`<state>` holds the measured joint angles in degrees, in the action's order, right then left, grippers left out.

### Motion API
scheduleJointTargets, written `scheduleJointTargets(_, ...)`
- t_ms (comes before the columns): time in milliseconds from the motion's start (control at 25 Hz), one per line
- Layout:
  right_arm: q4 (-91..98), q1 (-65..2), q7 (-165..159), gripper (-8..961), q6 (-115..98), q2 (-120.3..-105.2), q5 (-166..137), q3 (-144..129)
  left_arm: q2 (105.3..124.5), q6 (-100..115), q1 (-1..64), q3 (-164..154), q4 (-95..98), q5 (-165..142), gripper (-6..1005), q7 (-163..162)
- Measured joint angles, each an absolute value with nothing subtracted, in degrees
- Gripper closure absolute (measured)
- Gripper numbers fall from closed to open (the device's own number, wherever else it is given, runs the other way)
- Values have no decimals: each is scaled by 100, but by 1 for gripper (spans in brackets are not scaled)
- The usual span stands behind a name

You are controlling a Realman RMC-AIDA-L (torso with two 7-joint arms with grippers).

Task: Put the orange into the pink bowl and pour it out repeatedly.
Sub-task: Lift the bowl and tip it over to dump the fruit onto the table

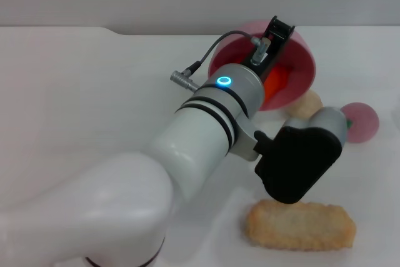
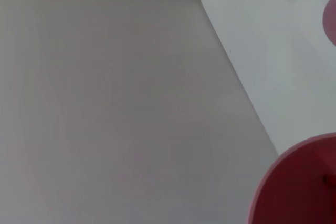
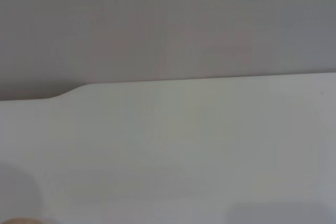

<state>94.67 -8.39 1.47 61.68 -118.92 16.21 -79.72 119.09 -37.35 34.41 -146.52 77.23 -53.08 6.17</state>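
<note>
left gripper (image 1: 275, 39) at pink bowl (image 1: 300, 60); orange (image 1: 278, 79) inside

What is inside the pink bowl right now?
The orange sits inside the pink bowl, showing beside the left arm. The arm and left claw cover most of the interior, so anything else there is hidden.

Glossy pink bowl (image 1: 299, 60) tilted on its side, bright orange (image 1: 275, 79) (partly hidden) inside it.
</note>
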Motion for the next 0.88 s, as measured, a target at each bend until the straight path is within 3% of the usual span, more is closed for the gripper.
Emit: scheduleJointTargets(880,9248,-1090,116,416,6211,-11892,1617,-8031,11909,-3643,3216,-15073,7232,-7271,957,40)
